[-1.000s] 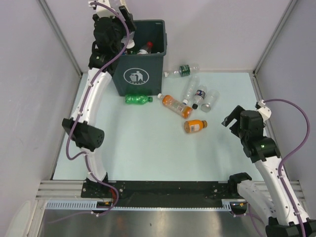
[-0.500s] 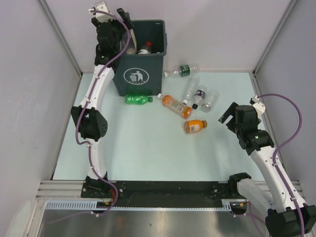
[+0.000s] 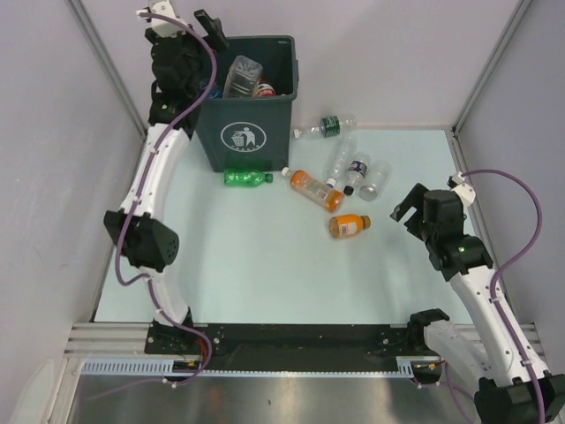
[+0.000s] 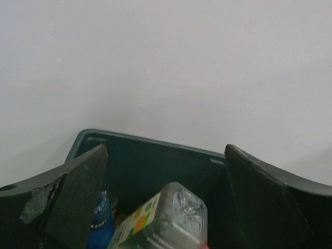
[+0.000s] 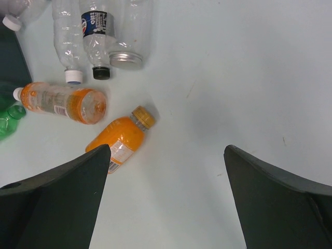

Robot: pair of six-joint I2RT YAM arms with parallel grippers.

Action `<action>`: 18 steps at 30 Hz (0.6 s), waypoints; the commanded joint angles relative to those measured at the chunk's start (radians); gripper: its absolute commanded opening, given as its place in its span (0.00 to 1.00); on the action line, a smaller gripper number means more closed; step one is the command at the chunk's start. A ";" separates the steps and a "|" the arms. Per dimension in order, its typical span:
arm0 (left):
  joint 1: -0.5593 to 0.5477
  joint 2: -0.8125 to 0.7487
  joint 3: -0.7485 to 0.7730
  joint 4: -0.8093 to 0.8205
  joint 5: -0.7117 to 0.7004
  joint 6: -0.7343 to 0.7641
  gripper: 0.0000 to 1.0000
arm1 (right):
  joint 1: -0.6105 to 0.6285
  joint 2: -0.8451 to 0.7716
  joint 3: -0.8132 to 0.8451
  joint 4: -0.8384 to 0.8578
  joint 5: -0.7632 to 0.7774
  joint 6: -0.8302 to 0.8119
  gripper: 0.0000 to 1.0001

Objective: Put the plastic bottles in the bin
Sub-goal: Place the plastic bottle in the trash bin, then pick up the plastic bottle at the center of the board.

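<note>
The dark green-grey bin point(image 3: 250, 132) stands at the far left and holds several bottles. A clear bottle point(image 3: 242, 75) lies on top of them. My left gripper point(image 3: 208, 35) hovers open and empty above the bin's far left corner. In the left wrist view point(image 4: 165, 155) that clear bottle point(image 4: 174, 212) with a colourful label lies below the jaws, inside the bin point(image 4: 155, 148). My right gripper point(image 3: 408, 209) is open and empty, right of a short orange bottle point(image 3: 349, 226). This bottle point(image 5: 120, 139) lies ahead and left of the right gripper point(image 5: 167, 150).
On the table lie a green bottle point(image 3: 245, 177) by the bin's front, a longer orange bottle point(image 3: 316, 189), three clear bottles point(image 3: 357, 170), and one with a green label point(image 3: 328, 125) farther back. Grey walls close in both sides.
My left gripper has drawn back from over the bin toward the far left. The clear bottle now lies on top of the bin's contents. My right gripper has moved slightly forward and left.
</note>
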 commanded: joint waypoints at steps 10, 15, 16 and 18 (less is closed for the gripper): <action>-0.001 -0.494 -0.404 -0.312 0.025 -0.142 1.00 | -0.002 -0.120 -0.001 -0.146 -0.050 0.004 1.00; 0.002 -0.672 -0.684 -0.318 0.025 -0.220 1.00 | -0.002 -0.174 -0.001 -0.214 -0.043 0.020 1.00; 0.002 -0.701 -0.716 -0.325 0.031 -0.234 1.00 | -0.002 -0.188 -0.001 -0.232 -0.035 0.017 1.00; 0.001 -0.781 -0.803 -0.334 0.058 -0.257 1.00 | -0.004 -0.200 -0.001 -0.238 -0.032 0.013 1.00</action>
